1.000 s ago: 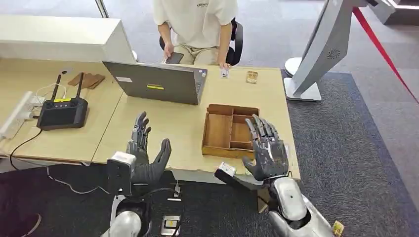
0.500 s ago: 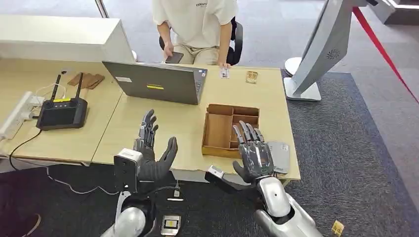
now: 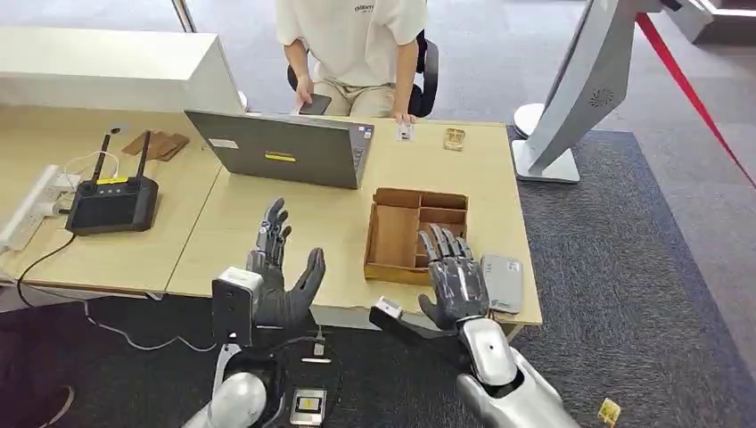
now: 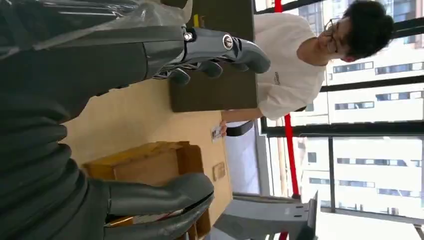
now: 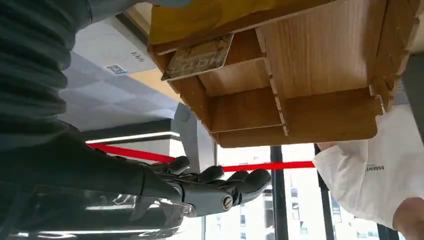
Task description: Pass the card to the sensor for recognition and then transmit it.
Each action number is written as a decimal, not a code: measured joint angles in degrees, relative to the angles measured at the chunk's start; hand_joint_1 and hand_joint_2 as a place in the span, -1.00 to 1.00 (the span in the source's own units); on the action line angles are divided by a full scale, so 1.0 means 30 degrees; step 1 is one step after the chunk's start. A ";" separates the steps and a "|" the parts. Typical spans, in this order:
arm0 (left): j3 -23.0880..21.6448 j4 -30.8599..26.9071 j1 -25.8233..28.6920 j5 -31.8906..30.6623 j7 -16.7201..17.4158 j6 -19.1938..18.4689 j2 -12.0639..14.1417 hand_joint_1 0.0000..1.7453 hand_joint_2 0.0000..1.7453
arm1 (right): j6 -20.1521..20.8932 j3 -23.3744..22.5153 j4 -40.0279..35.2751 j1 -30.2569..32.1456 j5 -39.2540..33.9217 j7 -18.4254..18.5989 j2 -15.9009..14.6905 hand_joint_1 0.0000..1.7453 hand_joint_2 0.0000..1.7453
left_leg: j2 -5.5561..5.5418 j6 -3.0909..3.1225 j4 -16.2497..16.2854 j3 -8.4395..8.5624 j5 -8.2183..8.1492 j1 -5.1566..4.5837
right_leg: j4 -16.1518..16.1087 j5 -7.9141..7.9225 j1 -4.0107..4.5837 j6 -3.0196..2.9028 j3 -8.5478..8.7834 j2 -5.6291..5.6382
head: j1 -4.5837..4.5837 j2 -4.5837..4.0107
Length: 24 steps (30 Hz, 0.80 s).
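Note:
A wooden divided tray [image 3: 406, 234] sits near the table's front right. In the right wrist view a patterned card [image 5: 197, 57] lies in one compartment of the tray [image 5: 310, 65]. A flat grey sensor pad [image 3: 503, 283] lies on the table just right of the tray. My right hand [image 3: 455, 283] hovers over the tray's front corner, fingers spread, holding nothing; the right wrist view shows the same open hand [image 5: 100, 185]. My left hand [image 3: 278, 278] is raised at the table's front edge, left of the tray, also spread and empty, as the left wrist view shows of that hand [image 4: 60, 100].
A grey laptop [image 3: 285, 147] stands behind my hands, a person [image 3: 352, 45] seated beyond it with a hand on a small card [image 3: 406, 132]. Another small card [image 3: 455, 138] lies at the far edge. A black controller [image 3: 111, 201] is at left; a white stand [image 3: 579, 89] at right.
My right hand has drawn back and to the left, uncovering the grey sensor pad. My left hand has shifted slightly right and forward. Both stay spread and empty.

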 joint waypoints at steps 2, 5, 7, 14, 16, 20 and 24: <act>-0.0102 0.0066 -0.0085 0.0044 0.0000 0.0000 -0.0007 -1.00 1.00 | -0.0213 0.0007 0.0578 -0.0174 -0.0147 -0.0080 0.0167 -1.00 1.00 | -0.0001 0.0000 0.0001 0.0000 0.0000 0.0000 | 0.0001 0.0000 0.0000 0.0000 0.0001 0.0000 | 0.0000 0.0000; -0.0233 0.0175 -0.0145 0.0073 0.0007 0.0000 -0.0007 -1.00 1.00 | -0.0300 0.0015 0.1402 -0.0382 -0.0292 -0.0109 0.0408 -1.00 1.00 | 0.0000 -0.0001 0.0000 0.0000 0.0000 0.0000 | 0.0000 0.0000 -0.0001 0.0000 -0.0002 0.0000 | -0.0007 0.0000; -0.0350 0.0240 -0.0213 0.0117 0.0007 0.0000 -0.0007 -1.00 1.00 | -0.0314 0.0015 0.1864 -0.0510 -0.0437 -0.0117 0.0517 -1.00 1.00 | 0.0000 -0.0001 0.0002 -0.0002 0.0000 0.0000 | 0.0000 -0.0001 -0.0001 0.0000 -0.0001 0.0000 | 0.0000 0.0000; -0.0794 0.0495 -0.0458 0.0313 -0.0109 0.0000 -0.0007 -1.00 1.00 | -0.0548 0.0015 0.3266 -0.0930 -0.0773 -0.0109 0.0765 -1.00 1.00 | 0.0000 0.0000 0.0001 -0.0001 -0.0001 -0.0002 | -0.0002 0.0000 -0.0002 0.0000 -0.0005 0.0000 | 0.0000 0.0000; -0.0852 0.0590 -0.0515 0.0408 -0.0116 0.0000 -0.0007 -1.00 1.00 | -0.0628 0.0015 0.3587 -0.1027 -0.0831 -0.0102 0.0787 -1.00 1.00 | 0.0002 0.0000 0.0001 -0.0002 -0.0001 -0.0002 | -0.0002 0.0000 -0.0002 0.0000 -0.0004 0.0000 | 0.0000 0.0000; -0.1092 0.0764 -0.0618 0.0503 -0.0175 0.0000 -0.0007 -1.00 1.00 | -0.0912 0.0000 0.4373 -0.1309 -0.0904 0.0080 0.0823 -1.00 1.00 | 0.0000 0.0000 0.0002 0.0000 0.0000 -0.0002 | 0.0000 0.0001 -0.0002 0.0000 -0.0003 0.0001 | -0.0007 0.0000; -0.1129 0.0787 -0.0587 0.0298 -0.0182 0.0000 -0.0007 -1.00 1.00 | -0.1218 -0.0058 0.4898 -0.1642 -0.1254 0.0080 0.0801 -1.00 1.00 | 0.0002 0.0000 0.0004 -0.0001 0.0000 -0.0001 | -0.0001 0.0001 -0.0002 0.0000 -0.0003 0.0002 | 0.0000 0.0000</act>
